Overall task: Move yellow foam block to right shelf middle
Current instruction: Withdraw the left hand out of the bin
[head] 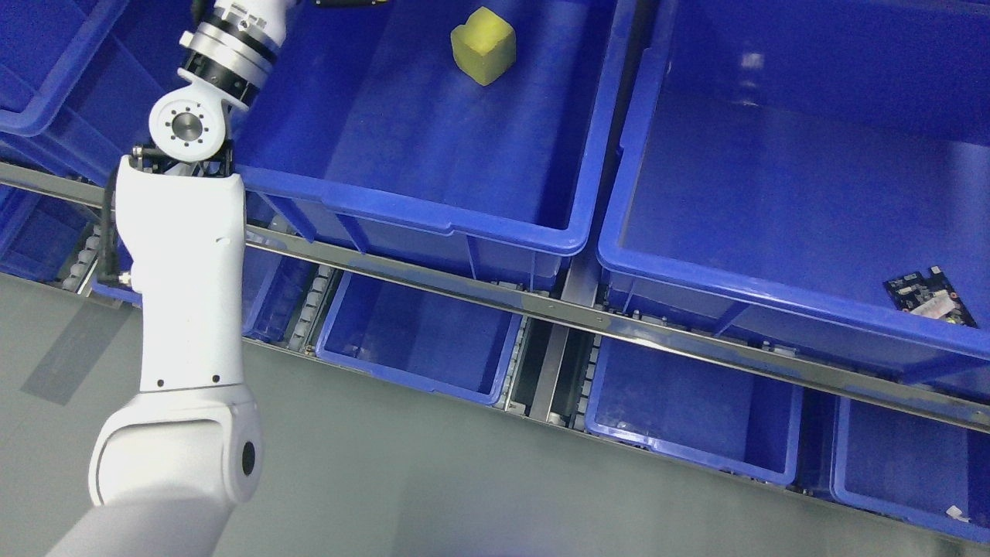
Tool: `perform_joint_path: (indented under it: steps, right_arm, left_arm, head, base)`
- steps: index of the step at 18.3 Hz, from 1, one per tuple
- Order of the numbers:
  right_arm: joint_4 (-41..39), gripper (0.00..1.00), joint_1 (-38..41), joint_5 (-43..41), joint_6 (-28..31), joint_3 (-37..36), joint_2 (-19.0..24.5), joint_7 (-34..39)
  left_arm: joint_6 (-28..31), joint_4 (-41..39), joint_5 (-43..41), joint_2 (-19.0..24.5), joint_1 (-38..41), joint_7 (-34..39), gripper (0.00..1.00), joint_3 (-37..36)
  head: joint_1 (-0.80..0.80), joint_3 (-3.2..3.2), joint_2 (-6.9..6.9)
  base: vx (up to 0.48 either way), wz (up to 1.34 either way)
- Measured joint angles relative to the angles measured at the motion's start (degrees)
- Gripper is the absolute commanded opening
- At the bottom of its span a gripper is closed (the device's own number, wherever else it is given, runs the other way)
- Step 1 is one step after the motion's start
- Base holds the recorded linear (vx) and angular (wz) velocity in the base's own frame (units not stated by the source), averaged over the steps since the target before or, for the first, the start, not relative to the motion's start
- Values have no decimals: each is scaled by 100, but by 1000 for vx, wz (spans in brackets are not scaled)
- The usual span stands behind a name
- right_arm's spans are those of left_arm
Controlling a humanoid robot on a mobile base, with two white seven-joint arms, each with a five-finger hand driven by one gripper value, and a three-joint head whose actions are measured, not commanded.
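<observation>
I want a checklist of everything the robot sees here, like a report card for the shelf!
Surface: blue bins on a metal shelf rack, grey floor below.
Job's things: yellow foam block lies alone in the upper middle bin; nothing holds it.
Clutter: a circuit board in the upper right bin; a white scrap in the lower right bin.
Grippers: left arm reaches up past the top edge; hand out of view. Right arm not seen.
Cables: a black cable runs along the left arm.
Surroundings: nothing seen beyond shelf and floor.
</observation>
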Motion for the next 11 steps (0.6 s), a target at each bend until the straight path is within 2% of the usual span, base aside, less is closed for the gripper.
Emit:
perform_joint_path:
  steps: [6, 11]
  right_arm:
    - [0, 100, 0, 0, 0, 0, 0, 0]
    - [0, 100, 0, 0, 0, 0, 0, 0]
  left_arm:
    - [-17, -732, 110, 0, 399, 53, 100, 657]
    - [935, -1201, 547, 0, 756, 372, 100, 1127]
  head:
    - [0, 0, 0]
    - [0, 0, 0]
  base:
    - [0, 0]
    - [0, 0]
